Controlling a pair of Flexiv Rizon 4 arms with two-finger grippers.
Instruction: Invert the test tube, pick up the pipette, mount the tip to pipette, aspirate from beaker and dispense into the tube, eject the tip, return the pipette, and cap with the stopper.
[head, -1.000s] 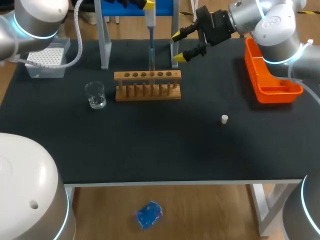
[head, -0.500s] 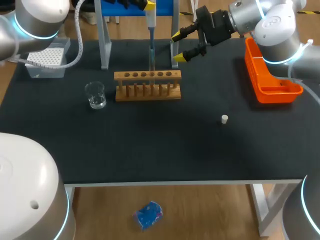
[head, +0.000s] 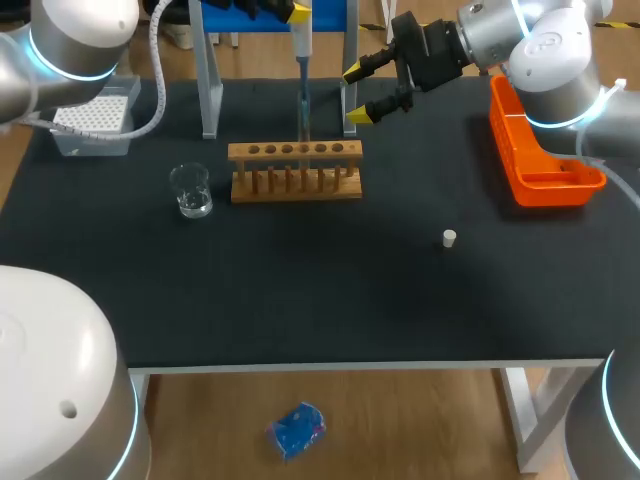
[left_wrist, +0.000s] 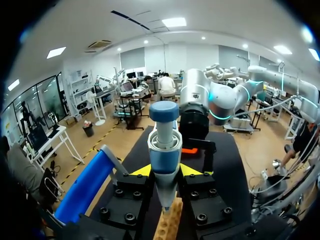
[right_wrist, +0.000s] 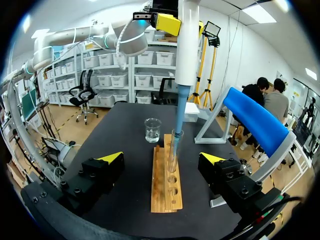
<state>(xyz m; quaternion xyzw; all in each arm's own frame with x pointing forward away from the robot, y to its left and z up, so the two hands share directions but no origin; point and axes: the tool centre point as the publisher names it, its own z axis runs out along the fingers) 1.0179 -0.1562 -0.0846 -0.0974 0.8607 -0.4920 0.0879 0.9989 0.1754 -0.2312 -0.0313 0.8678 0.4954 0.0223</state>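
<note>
My left gripper (head: 298, 10) is shut on the pipette (head: 302, 62) and holds it upright over the wooden rack (head: 295, 170). Its blue tip reaches down into the test tube (head: 303, 128) standing in the rack. In the left wrist view the pipette (left_wrist: 164, 150) sits between the yellow fingers of that gripper (left_wrist: 165, 172). My right gripper (head: 360, 93) hangs open just right of the tube; in its own view that gripper (right_wrist: 162, 159) faces the rack (right_wrist: 166, 182), the tube (right_wrist: 174, 150) and the pipette (right_wrist: 187, 50). The glass beaker (head: 190, 190) stands left of the rack. A white stopper (head: 450, 238) lies at mid-right.
An orange bin (head: 540, 155) sits at the right edge under my right arm. A tip box (head: 95, 120) is at the far left. The pipette stand's grey legs (head: 210, 75) rise behind the rack, with its blue bar (right_wrist: 255, 125) beside my right gripper.
</note>
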